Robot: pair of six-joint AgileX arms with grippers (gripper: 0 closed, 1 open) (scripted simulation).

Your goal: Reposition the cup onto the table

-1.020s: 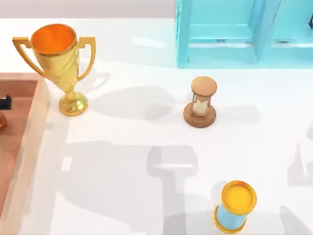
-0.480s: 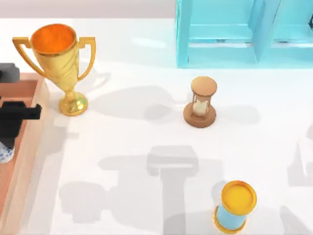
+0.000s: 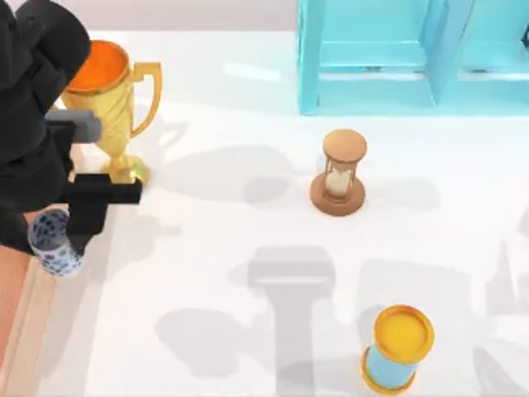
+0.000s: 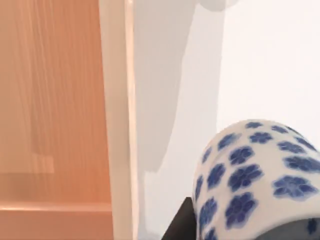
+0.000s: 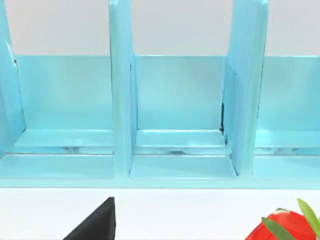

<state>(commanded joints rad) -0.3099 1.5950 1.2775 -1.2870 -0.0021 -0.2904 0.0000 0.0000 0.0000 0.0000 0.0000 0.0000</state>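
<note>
Beside the trophy [image 3: 106, 99], the left pincer [image 3: 70, 236] grips the cup [image 3: 54, 241] over the tray [image 3: 18, 331] rim; releasing early would tip it.

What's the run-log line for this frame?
phase: carry | left gripper: shut on cup, over tray rim at table left edge | cup: not yet placed | right arm: parked

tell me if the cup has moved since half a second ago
Yes. In the top view the cup, held in the left pincer, has shifted right, from over the tray to its rim, nearer the trophy.
</note>
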